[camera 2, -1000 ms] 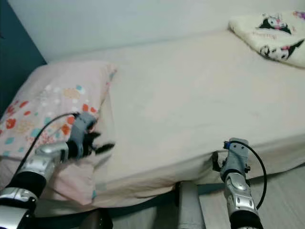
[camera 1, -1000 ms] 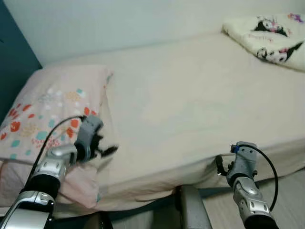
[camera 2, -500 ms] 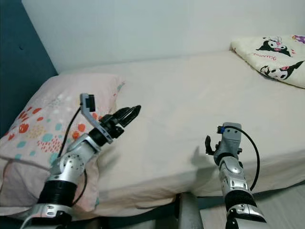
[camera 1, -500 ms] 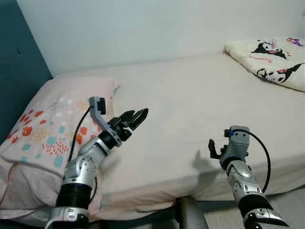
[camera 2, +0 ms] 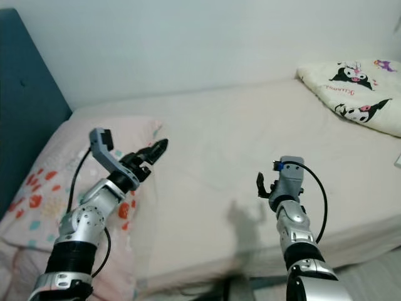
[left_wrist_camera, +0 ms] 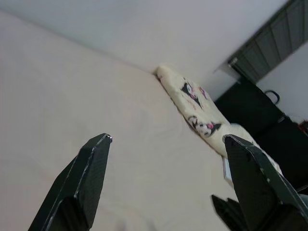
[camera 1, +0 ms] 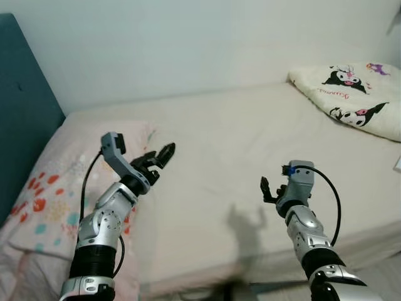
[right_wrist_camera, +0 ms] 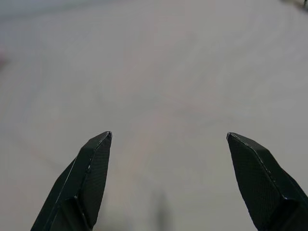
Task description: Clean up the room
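Pillow point(camera 1: 56, 188) left, blanket point(camera 1: 351, 100) right.

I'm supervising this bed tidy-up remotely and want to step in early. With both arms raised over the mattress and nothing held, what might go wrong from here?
1. The left tool hangs open beside the floral pillow, whose near edge droops over the bed's side; a careless sweep might push it off.
2. The folded cartoon blanket lies at the far right end of the bed, well beyond the open right tool; reaching from here would likely overstretch.
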### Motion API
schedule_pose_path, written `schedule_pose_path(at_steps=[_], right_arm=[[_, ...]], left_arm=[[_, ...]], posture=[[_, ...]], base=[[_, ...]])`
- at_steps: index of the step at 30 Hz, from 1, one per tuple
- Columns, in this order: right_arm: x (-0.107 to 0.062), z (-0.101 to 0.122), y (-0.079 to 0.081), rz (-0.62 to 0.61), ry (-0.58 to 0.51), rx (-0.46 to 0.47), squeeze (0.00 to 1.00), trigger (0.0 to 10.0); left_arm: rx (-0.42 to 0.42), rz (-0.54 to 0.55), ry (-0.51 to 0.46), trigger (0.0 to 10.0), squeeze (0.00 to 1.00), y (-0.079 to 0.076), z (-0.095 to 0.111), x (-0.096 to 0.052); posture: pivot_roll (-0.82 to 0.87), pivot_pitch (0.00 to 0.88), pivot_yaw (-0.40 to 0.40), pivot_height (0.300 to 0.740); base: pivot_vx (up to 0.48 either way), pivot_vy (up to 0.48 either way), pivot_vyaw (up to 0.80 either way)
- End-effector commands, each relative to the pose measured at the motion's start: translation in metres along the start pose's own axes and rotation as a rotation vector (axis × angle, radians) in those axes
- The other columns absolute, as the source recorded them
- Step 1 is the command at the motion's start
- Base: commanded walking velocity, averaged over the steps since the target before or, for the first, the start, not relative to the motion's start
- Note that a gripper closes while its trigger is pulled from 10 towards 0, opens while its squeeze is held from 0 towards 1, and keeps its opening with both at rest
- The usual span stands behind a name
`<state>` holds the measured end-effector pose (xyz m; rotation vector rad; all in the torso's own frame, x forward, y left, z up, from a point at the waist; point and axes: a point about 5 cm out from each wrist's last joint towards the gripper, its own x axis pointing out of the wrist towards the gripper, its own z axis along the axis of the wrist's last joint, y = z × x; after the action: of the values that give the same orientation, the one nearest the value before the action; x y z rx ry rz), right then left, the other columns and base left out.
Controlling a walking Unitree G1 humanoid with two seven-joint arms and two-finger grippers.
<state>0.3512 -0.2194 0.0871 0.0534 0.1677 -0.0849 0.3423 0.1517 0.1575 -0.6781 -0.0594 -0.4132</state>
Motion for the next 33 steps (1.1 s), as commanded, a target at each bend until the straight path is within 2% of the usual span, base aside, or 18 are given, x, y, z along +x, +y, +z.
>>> schedule_pose_path(at_steps=[1,3,4,8,12,14,15,16,17,18,21,24,25,26,27,29,30,33], right_arm=[[-0.001,-0.005,0.003,0.018,0.011,-0.015,0.0,10.0],[-0.001,-0.006,0.004,0.027,0.013,-0.02,0.0,10.0],[-0.002,-0.008,0.006,0.041,0.019,-0.031,0.0,10.0],[-0.003,-0.012,0.006,0.045,0.034,-0.039,0.0,10.0],[-0.01,-0.033,0.005,0.047,0.113,-0.051,0.0,10.0],[-0.012,-0.038,0.004,0.046,0.132,-0.054,0.0,10.0],[-0.02,-0.055,0.002,0.039,0.199,-0.066,0.0,10.0],[-0.025,-0.064,0.001,0.036,0.237,-0.072,0.0,10.0],[-0.025,-0.064,0.001,0.036,0.237,-0.072,0.0,10.0],[-0.028,-0.071,0.0,0.034,0.261,-0.076,0.0,10.0],[-0.045,-0.097,-0.006,0.014,0.365,-0.084,0.0,10.0],[-0.07,-0.13,-0.012,-0.013,0.505,-0.092,0.0,10.0],[-0.07,-0.13,-0.012,-0.013,0.505,-0.092,0.0,10.0],[-0.081,-0.141,-0.015,-0.024,0.555,-0.095,0.0,10.0],[-0.081,-0.141,-0.015,-0.024,0.555,-0.095,0.0,10.0],[-0.112,-0.171,-0.023,-0.064,0.702,-0.106,0.0,10.0],[-0.112,-0.171,-0.023,-0.064,0.702,-0.106,0.0,10.0],[-0.152,-0.201,-0.029,-0.069,0.866,-0.156,0.0,10.0]], left_arm=[[0.033,0.058,0.014,10.0,0.0,0.009,-0.006,-0.006],[0.068,0.089,0.028,10.0,0.0,0.013,-0.013,-0.01],[0.105,0.14,0.052,10.0,0.0,0.021,-0.022,-0.016],[0.12,0.222,0.082,10.0,0.0,0.035,-0.031,-0.026],[0.181,0.401,0.176,10.0,0.0,0.07,-0.053,-0.057],[0.199,0.432,0.198,10.0,0.0,0.077,-0.057,-0.064],[0.239,0.529,0.266,10.0,0.0,0.094,-0.07,-0.087],[0.25,0.584,0.303,10.0,0.0,0.102,-0.077,-0.098],[0.25,0.584,0.303,10.0,0.0,0.102,-0.077,-0.098],[0.257,0.62,0.326,10.0,0.0,0.107,-0.081,-0.106],[0.264,0.728,0.393,10.0,0.0,0.12,-0.093,-0.134],[0.329,0.845,0.508,10.0,0.0,0.132,-0.107,-0.169],[0.329,0.845,0.508,10.0,0.0,0.132,-0.107,-0.169],[0.345,0.879,0.547,10.0,0.0,0.135,-0.111,-0.18],[0.345,0.879,0.547,10.0,0.0,0.135,-0.111,-0.18],[0.354,0.947,0.636,10.0,0.0,0.137,-0.124,-0.209],[0.354,0.947,0.636,10.0,0.0,0.137,-0.124,-0.209],[0.322,1.043,0.744,10.0,0.0,0.137,-0.14,-0.245]], posture=[[-0.06,0.0,-0.013,0.668],[-0.06,0.0,-0.017,0.672],[-0.06,0.0,-0.02,0.682],[-0.06,0.0,-0.025,0.692],[-0.05,0.0,-0.034,0.711],[-0.05,0.0,-0.034,0.716],[-0.05,0.0,-0.035,0.726],[-0.05,0.0,-0.035,0.731],[-0.05,0.0,-0.035,0.731],[-0.05,0.0,-0.035,0.736],[-0.05,0.0,-0.036,0.74],[-0.05,0.0,-0.038,0.74],[-0.05,0.0,-0.038,0.74],[-0.05,0.0,-0.037,0.74],[-0.05,0.0,-0.037,0.74],[-0.05,0.0,-0.04,0.74],[-0.05,0.0,-0.04,0.74],[-0.05,0.0,-0.045,0.74]], base=[[0.0,0.0,0.0],[0.0,0.0,0.0],[0.0,0.0,0.0],[0.0,0.0,0.0],[0.0,0.0,0.0],[0.0,0.0,0.0],[0.0,0.0,0.0],[0.0,0.0,0.0],[0.0,0.0,0.0],[0.0,0.0,0.0],[0.0,0.0,0.0],[0.0,0.0,0.0],[0.0,0.0,0.0],[0.0,0.0,0.0],[0.0,0.0,0.0],[0.0,0.0,0.0],[0.0,0.0,0.0],[0.0,0.0,0.0]])
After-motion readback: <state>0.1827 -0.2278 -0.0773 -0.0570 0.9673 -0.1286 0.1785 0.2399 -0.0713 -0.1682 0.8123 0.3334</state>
